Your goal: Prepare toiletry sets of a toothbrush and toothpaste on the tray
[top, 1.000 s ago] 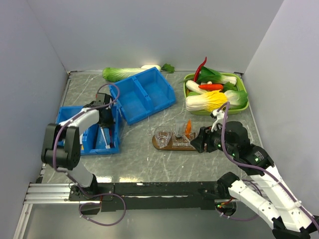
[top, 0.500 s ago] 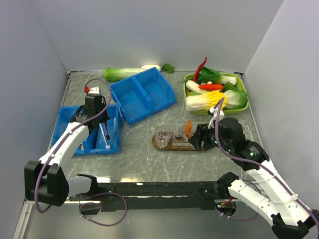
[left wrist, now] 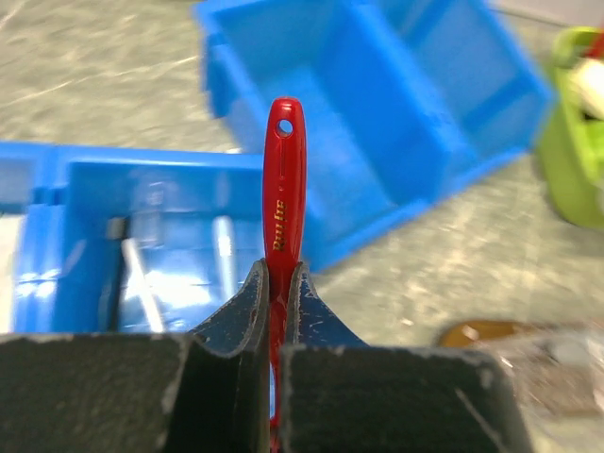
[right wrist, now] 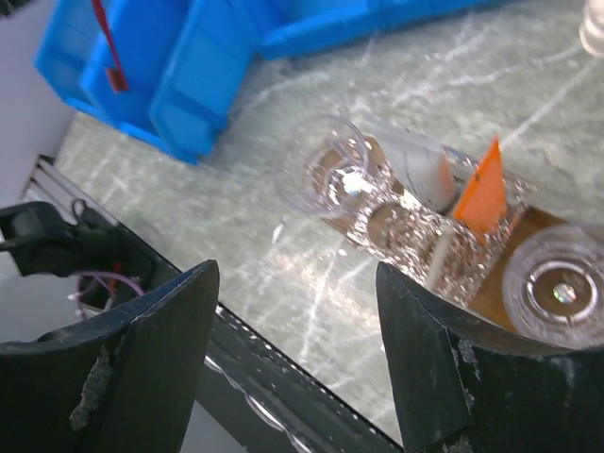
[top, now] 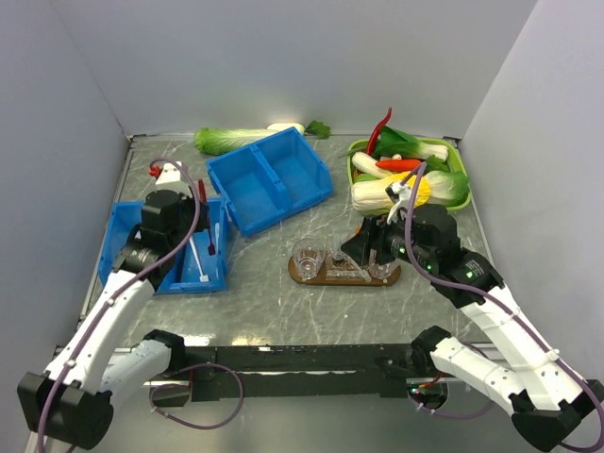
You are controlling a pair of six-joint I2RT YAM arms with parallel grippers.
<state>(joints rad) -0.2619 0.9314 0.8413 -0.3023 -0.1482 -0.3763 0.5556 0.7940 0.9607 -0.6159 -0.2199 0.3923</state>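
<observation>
Left tool point(left wrist: 279, 283) pinches red toothbrush point(left wrist: 284, 179), left of frame; carry it upright to an empty cup point(top: 308, 256), centre. Right tool point(right wrist: 297, 283) spread.

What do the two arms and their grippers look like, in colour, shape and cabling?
The left arm and right arm both have white tubular links, black joints and a purple cable looping alongside. The left gripper and right gripper have broad dark fingers with scuffed, chipped grey edges.
</observation>
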